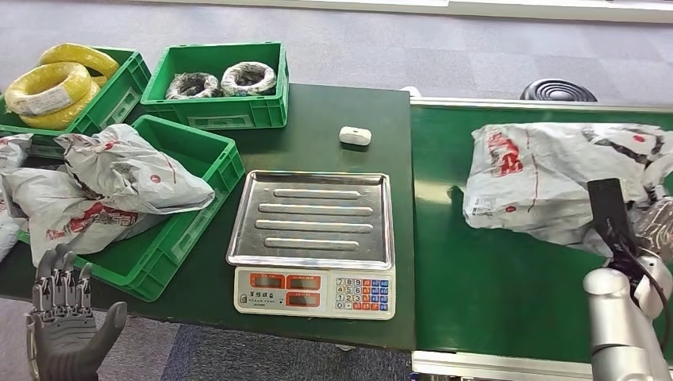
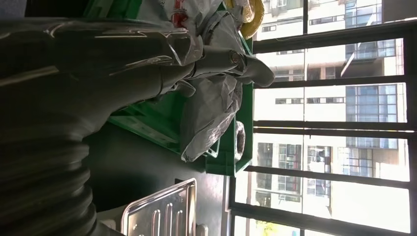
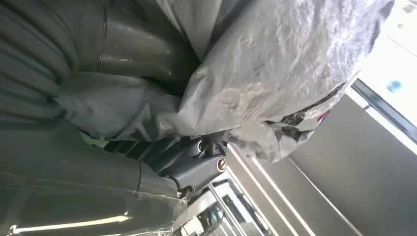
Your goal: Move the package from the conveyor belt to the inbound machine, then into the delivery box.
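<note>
Right wrist view puts the right hand clamped on the grey plastic package: thumb and darker fingers pinch a crumpled fold of the bag, with film bunched against the palm. Head view shows that package held up above the green conveyor belt, at its right side, with the right hand at the bag's right end, mostly hidden behind the dark wrist camera mount and cut off by the frame edge; the grasp cannot be seen from there. Left hand sits low at the table's front-left corner, fingers upright and spread, holding nothing, touching nothing. Left wrist view has the left hand large and dark, thumb extended toward the green delivery box; more grey bags are heaped in it. Head view shows that box left of the scale, whose steel tray is bare. Small white device lies behind the scale.
</note>
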`<state>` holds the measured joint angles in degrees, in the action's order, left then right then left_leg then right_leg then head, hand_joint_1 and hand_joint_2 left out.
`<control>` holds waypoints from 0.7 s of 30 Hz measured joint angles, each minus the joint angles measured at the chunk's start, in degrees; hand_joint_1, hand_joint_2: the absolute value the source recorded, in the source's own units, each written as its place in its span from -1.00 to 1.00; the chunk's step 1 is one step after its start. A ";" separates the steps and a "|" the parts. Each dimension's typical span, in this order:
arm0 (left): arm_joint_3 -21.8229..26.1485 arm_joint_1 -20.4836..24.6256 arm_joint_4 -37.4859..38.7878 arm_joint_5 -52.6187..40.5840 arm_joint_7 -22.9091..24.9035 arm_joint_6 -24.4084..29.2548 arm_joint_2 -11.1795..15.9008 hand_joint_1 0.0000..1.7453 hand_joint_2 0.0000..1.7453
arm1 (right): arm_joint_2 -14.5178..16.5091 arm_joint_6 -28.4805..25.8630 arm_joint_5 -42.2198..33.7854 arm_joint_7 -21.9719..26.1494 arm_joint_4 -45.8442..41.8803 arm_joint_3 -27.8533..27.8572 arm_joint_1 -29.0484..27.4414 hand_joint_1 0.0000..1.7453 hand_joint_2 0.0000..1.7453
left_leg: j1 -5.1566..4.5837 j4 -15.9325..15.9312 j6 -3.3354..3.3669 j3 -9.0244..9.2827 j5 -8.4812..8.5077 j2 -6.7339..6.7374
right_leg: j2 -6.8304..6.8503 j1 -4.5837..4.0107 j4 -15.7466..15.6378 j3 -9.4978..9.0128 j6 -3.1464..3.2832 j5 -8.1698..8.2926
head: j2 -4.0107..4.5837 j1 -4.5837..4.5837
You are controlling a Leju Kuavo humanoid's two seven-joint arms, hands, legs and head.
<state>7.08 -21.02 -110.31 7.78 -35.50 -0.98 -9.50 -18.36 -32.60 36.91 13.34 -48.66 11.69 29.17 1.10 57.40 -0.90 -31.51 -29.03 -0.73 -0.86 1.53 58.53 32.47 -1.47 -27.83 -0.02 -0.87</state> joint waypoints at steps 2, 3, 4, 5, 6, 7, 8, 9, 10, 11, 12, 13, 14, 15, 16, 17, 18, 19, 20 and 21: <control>-0.33 0.56 0.41 -0.06 -0.12 0.00 0.19 -1.00 1.00 | 0.33 -2.13 -3.55 2.37 -8.10 0.36 -1.27 1.00 1.00 | 0.00 -0.01 0.00 -0.03 0.00 0.00 | 0.00 0.00 0.01 0.02 0.00 0.00 | 0.00 0.01; -0.45 0.86 0.60 -0.10 -0.26 0.00 0.26 -1.00 1.00 | 0.59 -3.24 -4.58 3.11 -12.37 0.33 -1.72 1.00 1.00 | 0.01 -0.01 0.00 -0.04 0.00 0.01 | -0.01 -0.01 0.02 0.04 0.00 0.00 | 0.00 0.00; -0.53 1.16 0.74 -0.17 -0.44 0.00 0.32 -1.00 1.00 | 0.91 -4.25 -5.29 3.82 -16.26 0.17 -1.99 1.00 1.00 | 0.01 -0.02 0.00 -0.05 0.00 0.02 | -0.01 -0.01 0.02 0.04 0.00 0.00 | 0.00 0.01; -0.61 1.47 0.87 -0.30 -0.61 0.00 0.37 -1.00 1.00 | 1.33 -5.16 -5.91 4.88 -19.93 -0.18 -2.11 1.00 1.00 | 0.01 -0.03 0.00 -0.08 0.00 0.03 | -0.02 -0.02 0.03 0.04 0.00 0.00 | 0.00 0.00; -0.68 1.76 0.98 -0.44 -0.74 0.00 0.41 -1.00 1.00 | 1.81 -5.81 -6.34 6.15 -23.03 -0.71 -2.08 1.00 1.00 | 0.01 -0.04 0.00 -0.09 0.00 0.04 | -0.02 -0.02 0.04 0.04 0.00 0.00 | 0.00 0.01; -0.77 2.03 1.09 -0.59 -0.83 0.00 0.46 -1.00 1.00 | 2.40 -6.20 -6.66 7.71 -25.66 -1.52 -1.92 1.00 1.00 | 0.02 -0.04 -0.01 -0.10 0.00 0.07 | -0.04 -0.02 0.04 0.04 0.01 0.00 | 0.00 0.01; -0.90 2.34 1.22 -0.75 -0.90 0.00 0.52 -1.00 1.00 | 3.08 -6.42 -6.75 9.19 -28.07 -2.64 -1.63 1.00 1.00 | 0.02 -0.04 -0.01 -0.06 0.01 0.09 | -0.06 -0.03 0.04 0.04 0.01 0.00 | 0.00 0.00; -1.03 2.67 1.36 -0.88 -0.94 0.00 0.59 -1.00 1.00 | 3.72 -6.49 -6.66 10.13 -30.08 -3.88 -1.29 1.00 1.00 | 0.02 -0.04 -0.01 -0.01 0.01 0.10 | -0.08 -0.03 0.04 0.03 0.01 0.00 | 0.00 -0.01; -1.18 2.95 1.49 -1.00 -0.97 0.00 0.63 -1.00 1.00 | 4.35 -6.41 -6.50 10.61 -31.93 -5.17 -0.90 1.00 1.00 | 0.02 -0.04 -0.01 0.01 0.03 0.08 | -0.06 -0.03 0.05 0.00 0.01 0.00 | 0.00 -0.01; -1.32 3.15 1.62 -1.10 -1.02 0.01 0.67 -1.00 1.00 | 4.97 -5.96 -6.50 10.56 -33.48 -6.40 -0.45 1.00 1.00 | 0.02 -0.04 -0.02 0.02 0.04 0.04 | -0.03 -0.03 0.05 -0.03 0.01 0.00 | 0.00 0.01; -1.42 3.27 1.74 -1.16 -1.09 0.05 0.71 -1.00 1.00 | 5.60 -4.78 -6.96 10.11 -34.68 -7.55 0.08 1.00 1.00 | 0.02 -0.04 -0.03 0.00 0.06 0.01 | 0.01 -0.04 0.06 -0.06 0.01 0.00 | 0.00 0.02; -1.48 3.38 1.83 -1.21 -1.23 0.13 0.74 -1.00 1.00 | 6.38 -2.13 -8.17 9.20 -35.61 -8.93 0.86 1.00 1.00 | 0.02 -0.05 -0.03 -0.03 0.07 0.02 | 0.01 -0.03 0.07 -0.08 0.03 0.01 | 0.00 0.02; -1.53 3.59 1.92 -1.26 -1.40 0.21 0.78 -1.00 1.00 | 7.30 2.04 -10.08 8.06 -36.18 -10.65 1.88 1.00 1.00 | 0.02 -0.06 -0.04 -0.02 0.07 0.10 | -0.07 -0.03 0.07 -0.07 0.05 0.03 | 0.00 0.03; -1.61 3.94 2.03 -1.31 -1.58 0.24 0.83 -1.00 1.00 | 8.32 7.40 -12.30 6.96 -36.45 -12.76 3.05 1.00 1.00 | 0.02 -0.06 -0.04 -0.01 0.07 0.21 | -0.16 -0.03 0.07 -0.06 0.08 0.06 | 0.00 0.03; -1.74 4.43 2.21 -1.35 -1.75 0.15 0.91 -1.00 1.00 | 9.52 13.60 -14.37 6.10 -36.34 -15.35 4.40 1.00 1.00 | 0.02 -0.07 -0.05 0.01 0.07 0.31 | -0.25 -0.04 0.07 -0.03 0.12 0.09 | 0.00 0.02; -1.91 5.04 2.46 -1.37 -1.85 -0.03 1.00 -1.00 1.00 | 10.83 19.44 -15.88 5.69 -35.68 -18.12 5.81 1.00 1.00 | 0.04 -0.07 -0.07 0.06 0.08 0.38 | -0.31 -0.05 0.08 0.01 0.14 0.10 | 0.00 0.02; -2.10 5.69 2.79 -1.37 -1.91 -0.28 1.10 -1.00 1.00 | 12.26 24.57 -16.87 5.50 -34.43 -20.99 7.21 1.00 1.00 | 0.06 -0.07 -0.11 0.07 0.11 0.40 | -0.33 -0.07 0.08 0.03 0.15 0.12 | 0.00 0.01; -2.28 6.39 3.18 -1.38 -1.97 -0.54 1.20 -1.00 1.00 | 13.91 28.91 -17.51 5.38 -32.33 -23.89 8.68 1.00 1.00 | 0.10 -0.07 -0.16 0.10 0.15 0.36 | -0.32 -0.11 0.09 0.05 0.16 0.12 | 0.00 0.00; -2.45 7.03 3.55 -1.39 -2.00 -0.77 1.28 -1.00 1.00 | 15.59 32.13 -17.89 5.06 -29.56 -26.47 10.05 1.00 1.00 | 0.14 -0.07 -0.21 0.11 0.19 0.30 | -0.29 -0.15 0.10 0.05 0.17 0.12 | 0.00 0.00; -2.61 7.59 3.87 -1.40 -2.02 -0.99 1.34 -1.00 1.00 | 17.29 34.46 -17.97 4.37 -26.25 -28.76 11.33 1.00 1.00 | 0.18 -0.06 -0.25 0.10 0.22 0.23 | -0.25 -0.19 0.11 0.04 0.18 0.12 | 0.00 0.02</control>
<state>4.47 -13.43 -106.43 6.38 -37.51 -1.98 -8.16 -1.07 1.86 18.95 17.71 -74.91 -17.06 40.50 1.28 57.34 -1.15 -31.41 -28.81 -0.50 -1.10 1.34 58.63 32.51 -1.29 -27.70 -0.02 -0.85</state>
